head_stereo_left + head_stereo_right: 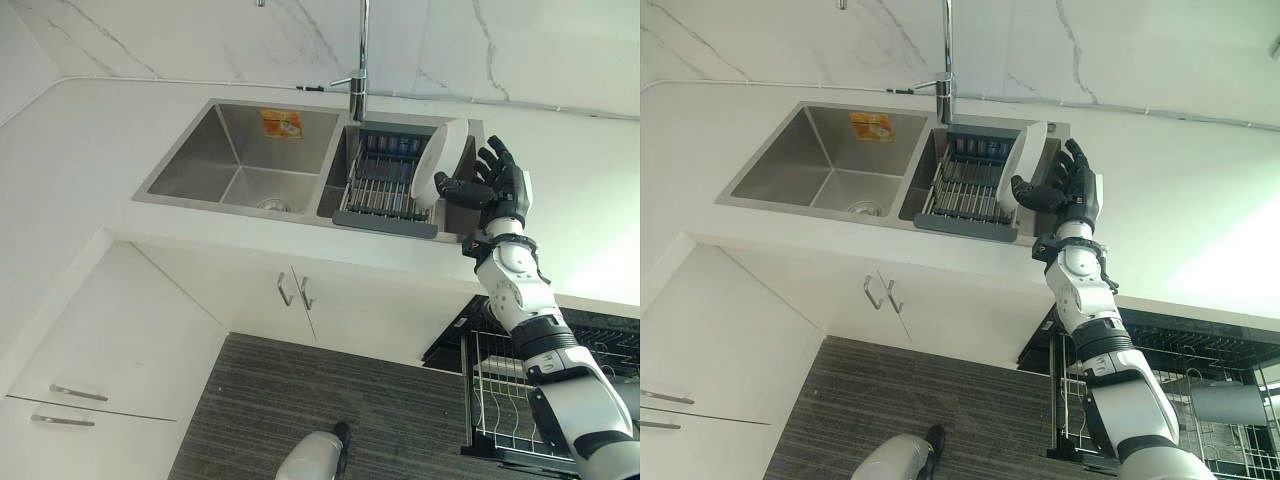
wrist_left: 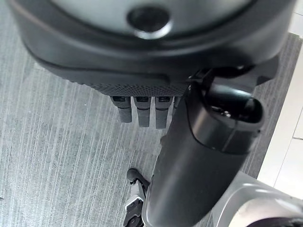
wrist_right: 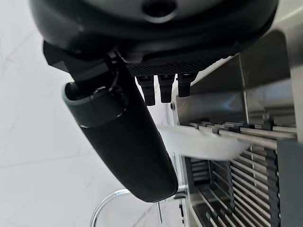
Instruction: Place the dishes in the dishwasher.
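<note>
Plate: the white plate (image 1: 440,160) stands on edge at the right end of the dish rack (image 1: 385,190), which sits in the right basin of the sink (image 1: 240,160). It leans slightly against the rack's end.

My right hand: my right hand (image 1: 497,182) is raised just beside the plate, fingers straight and fanned, thumb stretched toward the plate's lower rim. In the right wrist view the thumb (image 3: 124,137) lies across the plate's edge (image 3: 199,142), but I cannot tell whether it is touching. Nothing is pinched yet.

My left hand: my left hand (image 2: 142,111) hangs over the grey floor, fingers straight, carrying nothing.

Dishwasher: its lower basket (image 1: 1200,400) is pulled out below the bench (image 1: 90,150), to my right.

Risk, poor grip: if I close with only the thumb on the rim, I judge the smooth plate could slide out and drop into the basin.

Risk, rack snag: lifting at an angle might catch the rim on the rack wires and tip the rack.

Risk, transfer: the plate must clear the bench edge going down; a knock there could chip it.
</note>
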You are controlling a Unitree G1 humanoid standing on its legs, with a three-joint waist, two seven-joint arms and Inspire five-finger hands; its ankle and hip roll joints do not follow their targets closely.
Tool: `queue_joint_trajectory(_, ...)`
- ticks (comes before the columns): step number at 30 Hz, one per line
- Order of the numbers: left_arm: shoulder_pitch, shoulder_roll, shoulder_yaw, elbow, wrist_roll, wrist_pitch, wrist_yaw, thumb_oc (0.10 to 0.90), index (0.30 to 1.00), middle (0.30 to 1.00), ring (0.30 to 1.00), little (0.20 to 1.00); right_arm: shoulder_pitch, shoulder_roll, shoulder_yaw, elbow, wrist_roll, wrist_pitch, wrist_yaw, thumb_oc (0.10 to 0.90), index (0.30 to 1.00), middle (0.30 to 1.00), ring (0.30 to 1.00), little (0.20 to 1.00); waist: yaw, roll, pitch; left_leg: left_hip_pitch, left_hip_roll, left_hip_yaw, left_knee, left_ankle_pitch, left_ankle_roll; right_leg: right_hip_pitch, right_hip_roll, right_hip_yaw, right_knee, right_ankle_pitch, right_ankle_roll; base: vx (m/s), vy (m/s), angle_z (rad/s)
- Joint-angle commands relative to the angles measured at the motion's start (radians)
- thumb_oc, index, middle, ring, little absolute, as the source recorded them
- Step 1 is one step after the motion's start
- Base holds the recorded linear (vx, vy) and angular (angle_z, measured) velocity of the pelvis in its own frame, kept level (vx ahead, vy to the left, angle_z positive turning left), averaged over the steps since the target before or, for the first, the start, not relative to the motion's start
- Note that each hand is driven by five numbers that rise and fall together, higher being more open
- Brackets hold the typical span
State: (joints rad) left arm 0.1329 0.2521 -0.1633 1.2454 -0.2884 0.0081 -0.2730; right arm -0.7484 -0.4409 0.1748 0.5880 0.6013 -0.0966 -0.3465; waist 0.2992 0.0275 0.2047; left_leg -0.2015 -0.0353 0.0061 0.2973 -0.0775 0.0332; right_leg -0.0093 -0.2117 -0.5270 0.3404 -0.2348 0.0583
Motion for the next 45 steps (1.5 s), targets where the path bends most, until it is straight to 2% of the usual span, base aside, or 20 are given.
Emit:
queue_joint_trajectory(1, 0.023, 0.024, -0.029, 0.0, 0.03, 0.003, -0.001, 0.8, 0.9, 0.9, 0.9, 0.9, -0.143, -0.033, -0.035, -0.089, -0.001, -0.074, -0.005, 0.8, 0.9, 0.9, 0.9, 0.9, 0.005, -0.018, -0.06, 0.008, 0.008, 0.004, 0.003, -0.078, -0.019, 0.055, -0.065, 0.022, -0.04, 0.079, 0.1, 0.0, 0.0, 0.0)
queue_joint_trajectory(7, 0.033, 0.024, -0.026, 0.008, 0.027, 0.011, 0.008, 0.8, 0.9, 0.9, 0.9, 0.9, -0.141, -0.03, -0.035, -0.074, 0.006, -0.051, -0.013, 0.8, 0.9, 0.9, 0.9, 0.9, 0.002, -0.014, -0.059, 0.021, 0.011, 0.005, 0.003, -0.082, -0.021, 0.061, -0.067, 0.019, -0.04, 0.079, 0.1, 0.03, 0.006, 0.0)
queue_joint_trajectory(29, 0.037, 0.026, -0.053, 0.006, 0.054, 0.015, 0.019, 0.8, 0.9, 0.9, 0.9, 0.9, -0.165, -0.039, -0.046, 0.019, 0.022, -0.051, -0.023, 0.8, 0.9, 0.9, 0.9, 0.9, 0.006, 0.001, -0.039, 0.039, -0.009, -0.018, 0.003, -0.091, -0.01, 0.061, -0.08, 0.03, -0.04, 0.1, 0.097, 0.05, 0.025, 0.01)
queue_joint_trajectory(45, 0.036, 0.019, -0.067, 0.011, 0.056, 0.003, 0.04, 0.8, 0.9, 0.9, 0.9, 0.9, -0.165, -0.052, -0.076, 0.036, 0.049, -0.079, -0.064, 0.8, 0.9, 0.9, 0.9, 0.9, -0.006, 0.021, -0.008, 0.049, -0.024, -0.026, 0.003, -0.097, 0.001, 0.049, -0.105, 0.041, -0.04, 0.152, 0.098, 0.05, 0.037, 0.02)
